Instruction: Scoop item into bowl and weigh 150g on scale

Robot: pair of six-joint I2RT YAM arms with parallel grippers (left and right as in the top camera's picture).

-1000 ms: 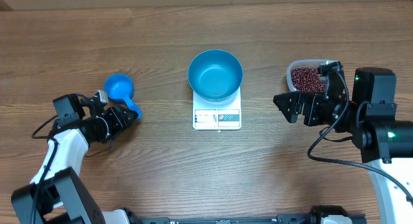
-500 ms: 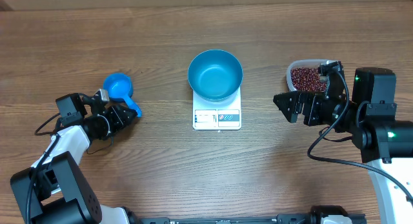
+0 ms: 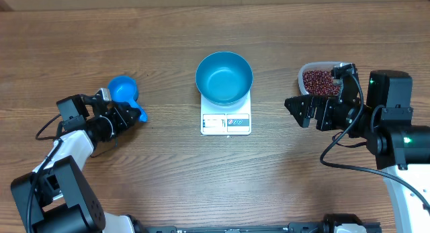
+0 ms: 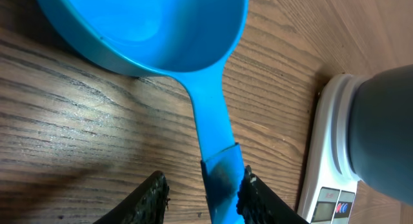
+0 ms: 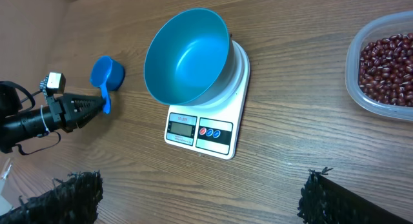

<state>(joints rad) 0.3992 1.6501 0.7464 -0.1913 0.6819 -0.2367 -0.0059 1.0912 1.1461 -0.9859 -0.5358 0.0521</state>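
The blue bowl (image 3: 224,77) stands empty on the white scale (image 3: 226,123), mid-table; both also show in the right wrist view, bowl (image 5: 184,56) on scale (image 5: 200,130). The red-brown beans (image 3: 320,82) lie in a clear tub (image 3: 302,72) at the right. A small blue scoop (image 3: 123,90) lies on the table at the left. My left gripper (image 3: 134,117) straddles its handle (image 4: 213,140): the right finger (image 4: 248,192) touches it, the left finger (image 4: 151,195) stands apart. My right gripper (image 3: 297,112) is wide open above bare wood beside the tub, holding nothing.
The tub of beans (image 5: 389,59) sits at the right edge of the right wrist view. The scale's display faces the table's front edge. Bare wooden table surrounds everything.
The left gripper's jaws have narrowed around the scoop handle and the arm has crept slightly toward the scoop. The right arm has not moved.
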